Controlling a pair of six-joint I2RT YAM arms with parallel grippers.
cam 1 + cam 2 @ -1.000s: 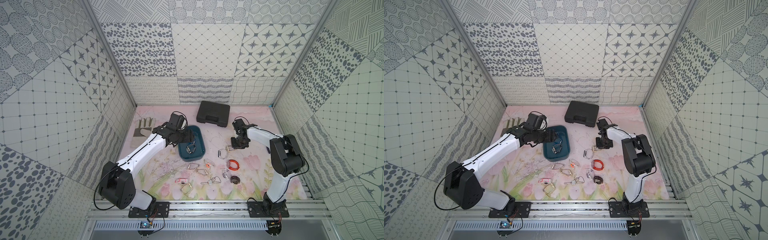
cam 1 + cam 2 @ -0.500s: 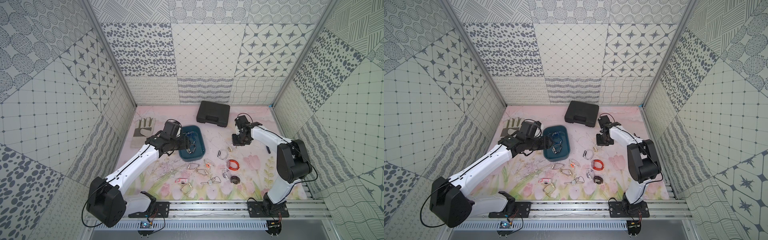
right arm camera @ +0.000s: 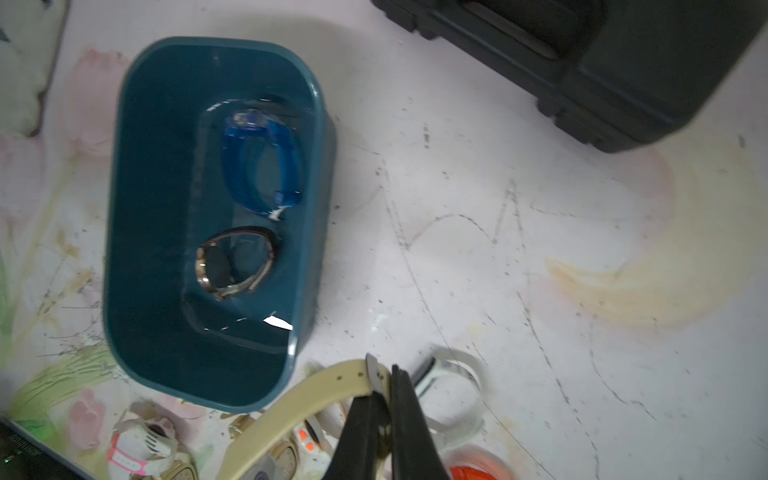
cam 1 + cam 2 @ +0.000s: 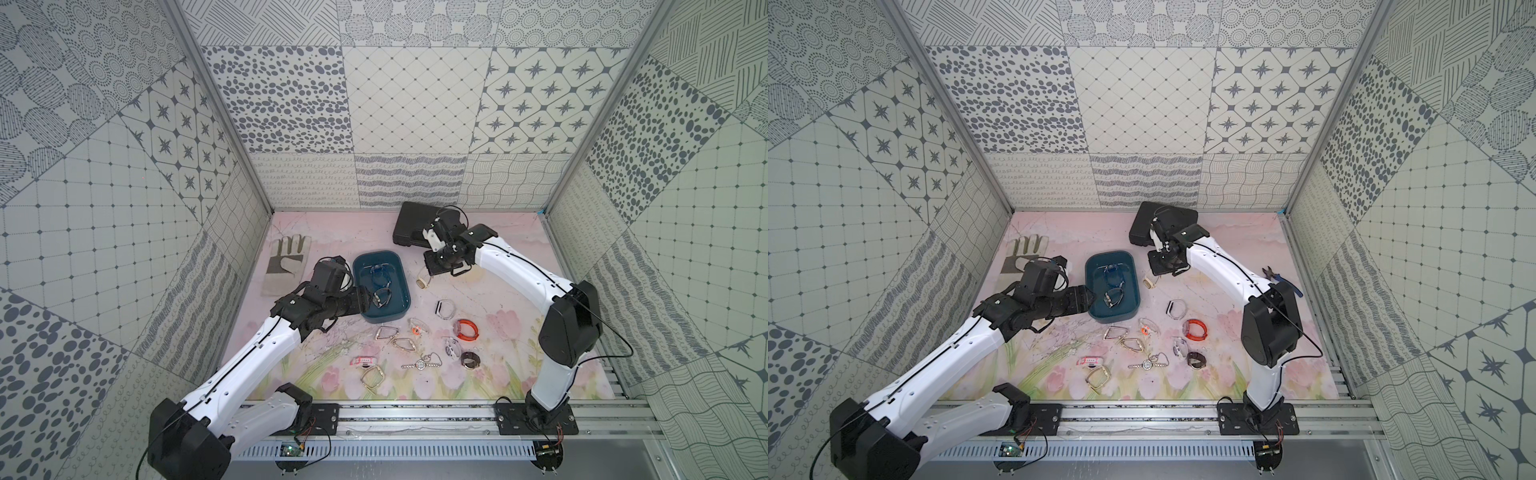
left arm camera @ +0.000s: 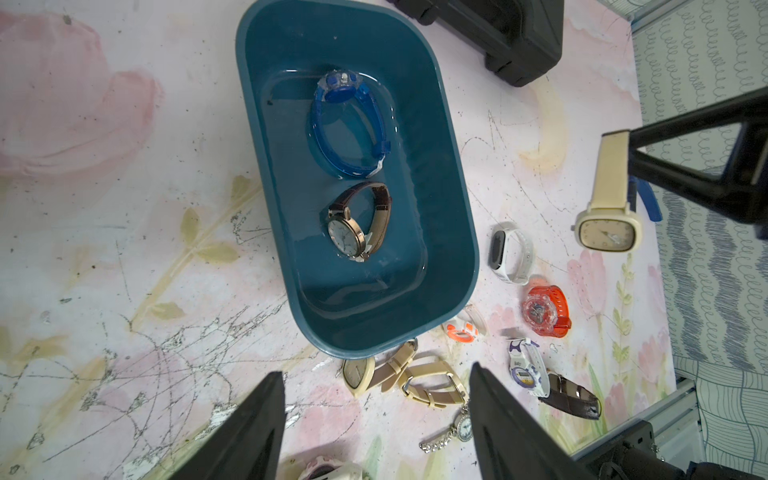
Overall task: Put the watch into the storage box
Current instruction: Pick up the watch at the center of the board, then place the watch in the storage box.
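Cream watch (image 5: 609, 232) in right claw (image 3: 384, 372)
Strap clenched at its tips, dial dangling beside the storage box (image 3: 124, 249) (left claw (image 5: 374, 372) spread, empty).

- Both top views: high over the front rail (image 4: 415, 419), pitched steeply down, far out. Whole mat (image 4: 345, 237) in frame. Near-identical, with a small sideways offset.
- Left wrist: close, looking down past the left gripper (image 5: 375, 370) at bottom centre. Storage box (image 5: 451, 249) mid-frame.
- Right wrist: closer, soft focus. Right gripper (image 3: 382, 365) bottom centre, storage box upper left.
- Wrist views share the storage box, black case (image 5: 498, 33) and cream watch (image 5: 609, 232).
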